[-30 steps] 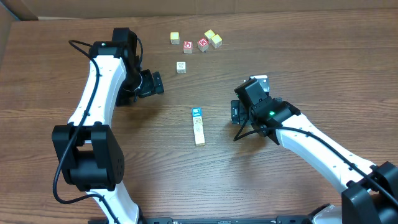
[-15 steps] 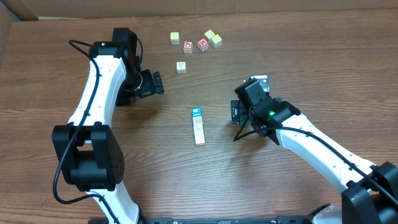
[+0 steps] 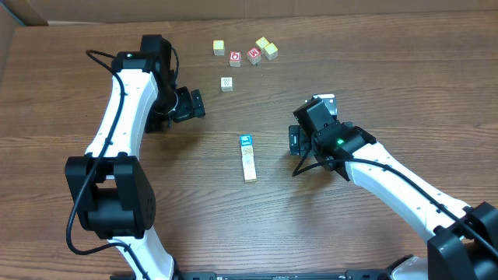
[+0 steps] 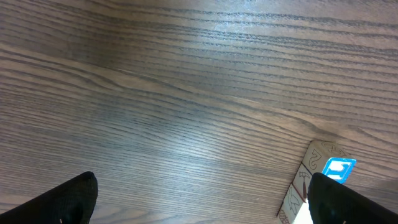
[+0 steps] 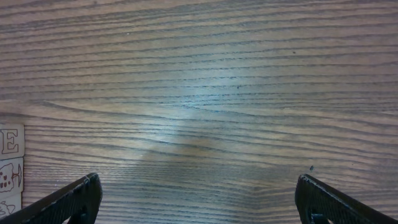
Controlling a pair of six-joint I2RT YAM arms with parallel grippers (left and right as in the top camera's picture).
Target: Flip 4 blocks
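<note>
Several small pale wooden blocks (image 3: 247, 157) lie end to end in a short row at the middle of the table. The far one has a blue face (image 3: 246, 141) turned up. My left gripper (image 3: 196, 103) hangs open to the row's upper left. In the left wrist view the blue-faced block (image 4: 339, 168) and the row's drawn side faces (image 4: 303, 183) sit beside the right fingertip (image 4: 348, 199). My right gripper (image 3: 293, 140) stands open just right of the row. The right wrist view has a block with the letter E (image 5: 10, 140) at the left edge. Bare wood lies between both pairs of jaws.
Loose cubes sit at the back: two red-faced ones (image 3: 235, 57) (image 3: 254, 55), yellow-topped ones (image 3: 219, 47) (image 3: 267, 47), and a white dotted cube (image 3: 226, 83) closer in. The left arm (image 3: 124, 109) crosses the left side, the right arm (image 3: 389, 183) the lower right.
</note>
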